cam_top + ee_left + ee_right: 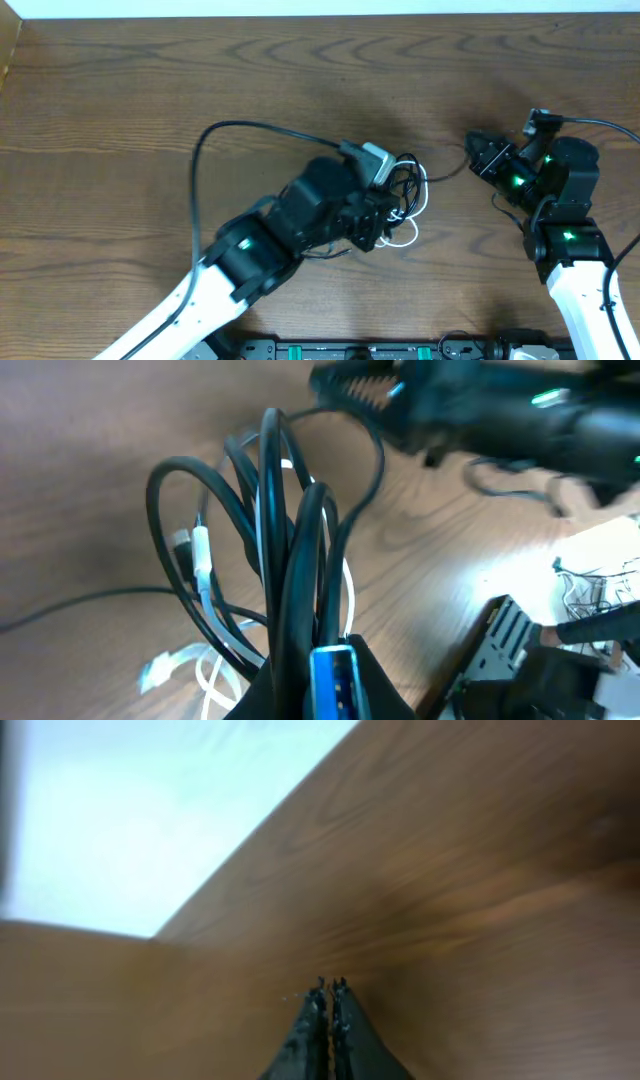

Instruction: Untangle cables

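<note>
The cables (408, 190) hang knotted above mid-table: several black loops (285, 530) with a thin white cord (204, 556) woven through. My left gripper (384, 218) (322, 685) is shut on the black loops, and a blue USB plug (337, 682) sits right at its jaws. The white cord's loose loops (408, 236) hang in the air by the knot. My right gripper (472, 156) is shut to the right of the knot. One thin black cord (446, 171) runs straight from the knot to its tips. Its own wrist view shows the jaws (327, 986) pressed together and no cord.
The thick black wire (197, 160) of the left arm arcs over the table's left half. The right arm (500, 405) fills the top of the left wrist view. Electronics (350, 350) line the front edge. A pale wall (150, 810) lies past the far edge.
</note>
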Controlling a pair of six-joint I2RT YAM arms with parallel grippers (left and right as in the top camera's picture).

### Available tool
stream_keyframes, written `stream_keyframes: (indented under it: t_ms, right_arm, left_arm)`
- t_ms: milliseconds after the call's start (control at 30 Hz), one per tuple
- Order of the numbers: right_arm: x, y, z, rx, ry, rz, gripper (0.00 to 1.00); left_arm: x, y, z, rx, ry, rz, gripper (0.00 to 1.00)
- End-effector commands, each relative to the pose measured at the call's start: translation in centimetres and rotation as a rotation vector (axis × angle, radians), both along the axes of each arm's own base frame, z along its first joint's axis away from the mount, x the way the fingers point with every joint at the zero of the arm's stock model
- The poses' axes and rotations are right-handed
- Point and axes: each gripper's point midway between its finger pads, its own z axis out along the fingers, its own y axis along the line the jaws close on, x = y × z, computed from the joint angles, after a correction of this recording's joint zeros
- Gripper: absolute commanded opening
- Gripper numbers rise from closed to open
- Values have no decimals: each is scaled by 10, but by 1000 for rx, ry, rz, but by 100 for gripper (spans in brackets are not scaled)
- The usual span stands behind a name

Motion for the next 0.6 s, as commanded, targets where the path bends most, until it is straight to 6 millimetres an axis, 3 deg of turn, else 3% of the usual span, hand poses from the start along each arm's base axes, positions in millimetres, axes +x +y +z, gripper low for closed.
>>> stream_keyframes:
  t_ms: [0,67,167,233,333,467,567]
  right_arm:
    - [0,-16,-5,-144,-14,-26,6]
    - [-6,-4,-8,-132,-7,54,20]
    - [-19,27,1,-60,-45,244,60]
    - [-32,46,9,-8,-75,375,67]
    - [-57,71,19,84,-96,565,89]
    - [-78,79,10,188,22,616,90]
    - [-93,84,1,215,85,654,74]
  left_arm:
    - [-11,5,23,-37,-79,-51,8]
    - [-12,8,29,-50,-97,-42,8]
    - [-7,13,30,-42,-111,-10,8]
    - [5,20,27,-20,-110,65,8]
    - [28,38,22,-41,-37,282,8]
    - [53,67,20,-97,35,560,8]
    - [62,81,21,-160,89,695,8]
